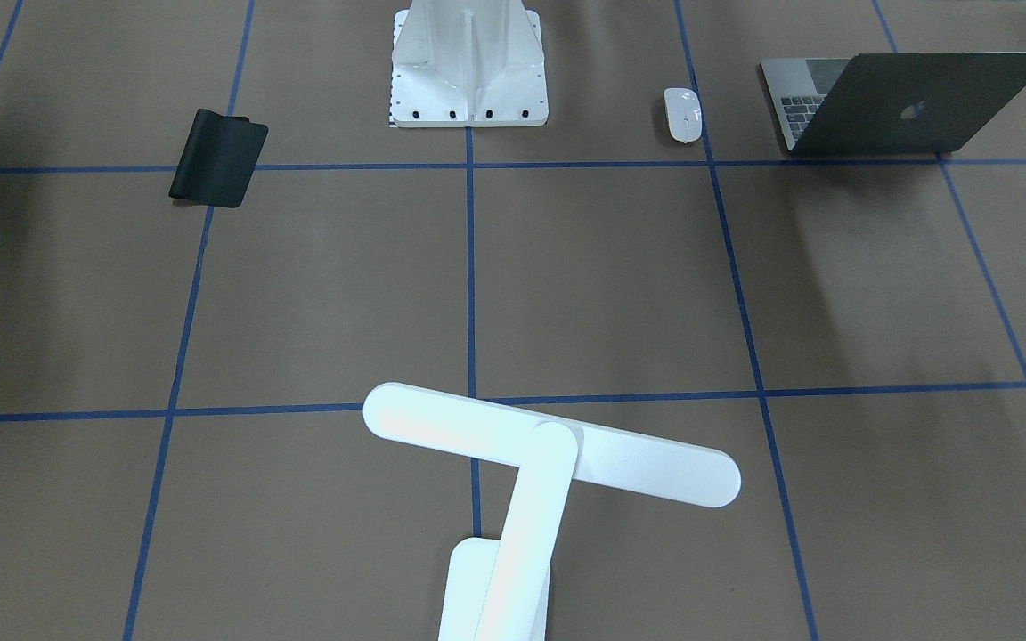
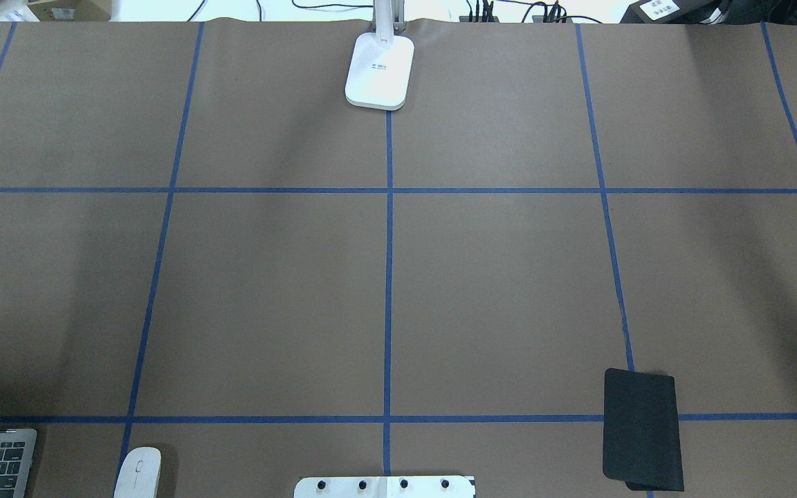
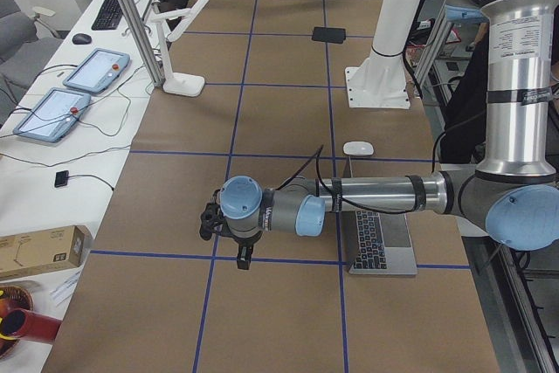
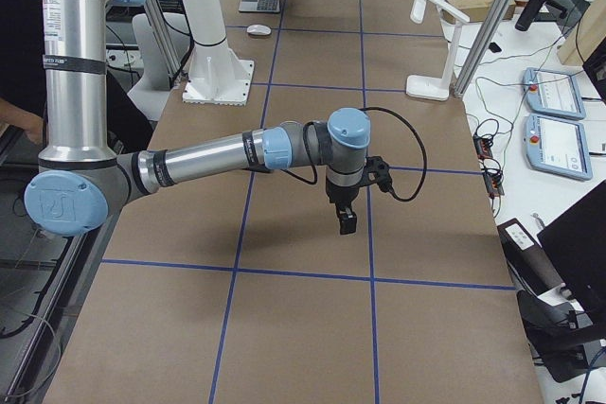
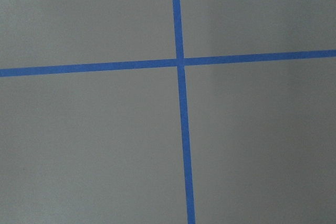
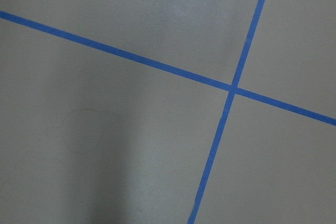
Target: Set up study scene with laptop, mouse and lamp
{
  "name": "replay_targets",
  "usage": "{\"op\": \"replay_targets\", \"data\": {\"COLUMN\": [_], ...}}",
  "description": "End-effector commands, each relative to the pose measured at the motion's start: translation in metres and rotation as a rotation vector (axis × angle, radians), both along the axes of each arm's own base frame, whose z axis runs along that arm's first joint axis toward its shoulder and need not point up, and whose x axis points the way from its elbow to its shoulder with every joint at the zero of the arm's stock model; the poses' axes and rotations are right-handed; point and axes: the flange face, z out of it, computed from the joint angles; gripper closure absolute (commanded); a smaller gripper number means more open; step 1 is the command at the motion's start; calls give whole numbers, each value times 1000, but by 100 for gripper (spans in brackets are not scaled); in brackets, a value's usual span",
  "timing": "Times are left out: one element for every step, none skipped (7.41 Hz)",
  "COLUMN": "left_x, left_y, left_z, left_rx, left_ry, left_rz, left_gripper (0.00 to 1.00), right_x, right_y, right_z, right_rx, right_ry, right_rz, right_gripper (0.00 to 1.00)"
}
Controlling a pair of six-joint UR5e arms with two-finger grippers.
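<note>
Start layout, apparently: grey metal laptop (image 1: 914, 102), white oval mouse (image 1: 682, 114) and white bar-headed lamp (image 1: 655, 463) lie well apart from both jaws, whose opening cannot be told.

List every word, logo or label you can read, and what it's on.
No words are readable.
Laptop lid: apple logo only; key legends too small.
Lamp base: a line of print, too small to read.
Mouse: nothing readable.
</note>
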Motion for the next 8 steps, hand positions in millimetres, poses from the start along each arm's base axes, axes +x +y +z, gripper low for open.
{"op": "replay_targets", "data": {"left_x": [18, 19, 18, 28, 42, 58, 60, 65], "left_y": [28, 48, 79, 96, 102, 106, 114, 118], "left_z": [-51, -94, -113, -124, -140, -150, -144, -149], "left_rx": [14, 0, 4, 19, 49, 99, 159, 181], "left_ry": [11, 5, 4, 5, 6, 8, 9, 17], "left_rz": [41, 49, 56, 89, 131, 202, 280, 309], "left_gripper": [0, 0, 0, 0, 0, 0, 0, 0], "right_x": [-5, -13, -21, -38, -57, -74, -84, -83], "right_y": [28, 37, 43, 46, 49, 52, 53, 57], "right_z": [-8, -6, 0, 0, -1, -4, -8, -4], "right_rx": [-12, -30, -50, -72, -82, -75, -66, -69], "right_ry": [-54, -87, -89, -92, -89, -89, -91, -89], "right_rz": [-7, -24, -42, -61, -97, -142, -165, -169], "right_gripper": [0, 0, 0, 0, 0, 0, 0, 0]}}
